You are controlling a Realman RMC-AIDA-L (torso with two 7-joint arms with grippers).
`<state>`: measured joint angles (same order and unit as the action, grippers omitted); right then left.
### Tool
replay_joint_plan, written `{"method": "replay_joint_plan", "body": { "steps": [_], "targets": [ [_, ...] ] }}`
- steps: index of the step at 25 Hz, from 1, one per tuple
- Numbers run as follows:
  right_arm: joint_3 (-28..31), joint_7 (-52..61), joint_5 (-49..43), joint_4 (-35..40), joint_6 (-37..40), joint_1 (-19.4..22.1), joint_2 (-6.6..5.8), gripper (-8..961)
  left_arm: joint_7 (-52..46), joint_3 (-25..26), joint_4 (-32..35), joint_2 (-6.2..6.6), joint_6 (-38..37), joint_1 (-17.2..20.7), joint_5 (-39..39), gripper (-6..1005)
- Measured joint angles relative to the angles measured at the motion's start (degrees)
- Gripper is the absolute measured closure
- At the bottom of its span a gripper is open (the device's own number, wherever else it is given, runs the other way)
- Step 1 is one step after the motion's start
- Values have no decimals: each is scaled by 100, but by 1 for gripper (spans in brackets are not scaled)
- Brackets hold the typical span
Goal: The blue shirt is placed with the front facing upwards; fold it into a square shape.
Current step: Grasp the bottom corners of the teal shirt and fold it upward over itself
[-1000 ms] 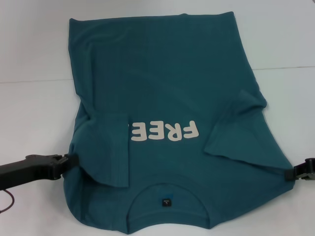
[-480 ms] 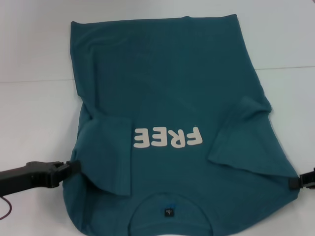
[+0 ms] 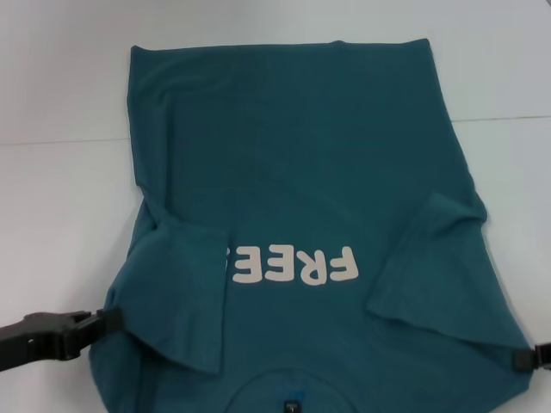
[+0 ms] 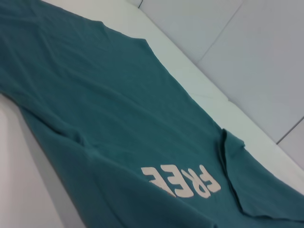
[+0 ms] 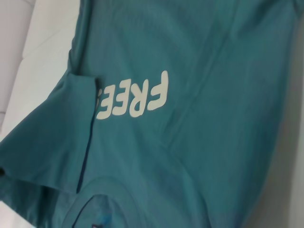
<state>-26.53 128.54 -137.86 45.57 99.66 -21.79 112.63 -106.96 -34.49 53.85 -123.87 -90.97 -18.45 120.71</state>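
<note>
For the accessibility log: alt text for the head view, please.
A blue shirt lies front-up on a white table, both sleeves folded inward, one covering the end of the cream "FREE" lettering. The left tool and right tool meet the shirt's side edges near the shoulders.

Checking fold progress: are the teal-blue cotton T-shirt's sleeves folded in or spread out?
Folded in: both sleeves of the teal-blue cotton T-shirt lie over its front, beside the cream lettering.
</note>
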Motion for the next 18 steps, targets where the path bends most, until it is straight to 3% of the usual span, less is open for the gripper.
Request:
{"method": "replay_joint_plan", "body": {
  "steps": [6,18],
  "targets": [
    [1,-30,-10,344,300,332,220,908,27,310,41,-13,-378,163,0,982],
    [421,-145,3,505,744,709,248,907,21,436,145,-76,-824,512,-58,983]
  ]
}}
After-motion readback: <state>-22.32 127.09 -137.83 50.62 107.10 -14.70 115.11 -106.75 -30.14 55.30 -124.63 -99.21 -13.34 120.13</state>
